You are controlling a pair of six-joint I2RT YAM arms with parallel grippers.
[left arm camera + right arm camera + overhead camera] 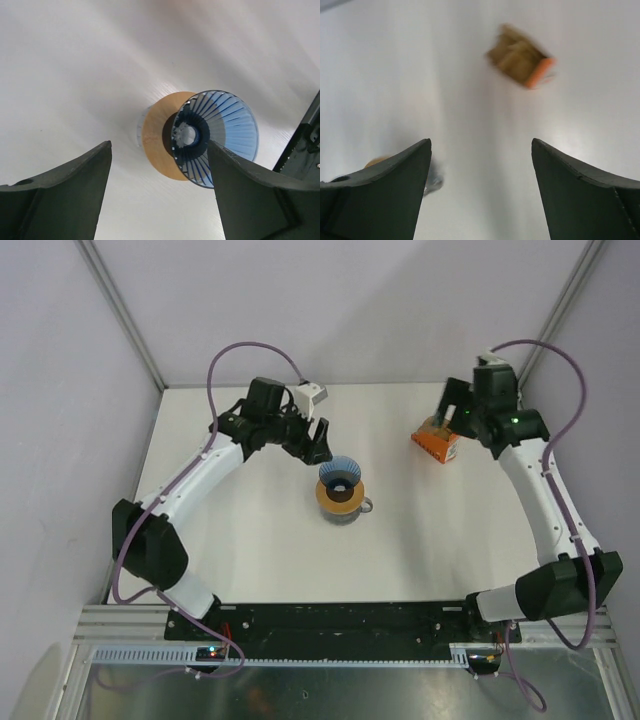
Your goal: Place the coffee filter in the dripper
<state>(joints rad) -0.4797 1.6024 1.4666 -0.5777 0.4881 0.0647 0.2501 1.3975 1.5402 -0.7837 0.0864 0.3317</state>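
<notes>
Pickup stage, by the look of it, not yet underway. Hovering near the orange box (pixel 436 443) with the right claw (pixel 447 410), spread wide and gripping nothing. Waiting just beside the dripper (pixel 340 476) with the left claw (pixel 318 440), also wide and empty. Sitting mid-counter (pixel 250 540), that dripper, on an orange ring (pixel 335 498) over a mug (pixel 347 510). Seeing no loose coffee filter; only blurred brown sheets packed in the box. Probably calling next for lowering the right claw and pinching off one thin sheet without dragging the box.

Translucent blue dripper (pixel 227 132), radial ribs; orange ring (pixel 156 137); orange box (pixel 437 444), brown filters (pixel 515 55); plain white table (pixel 240 540)
</notes>
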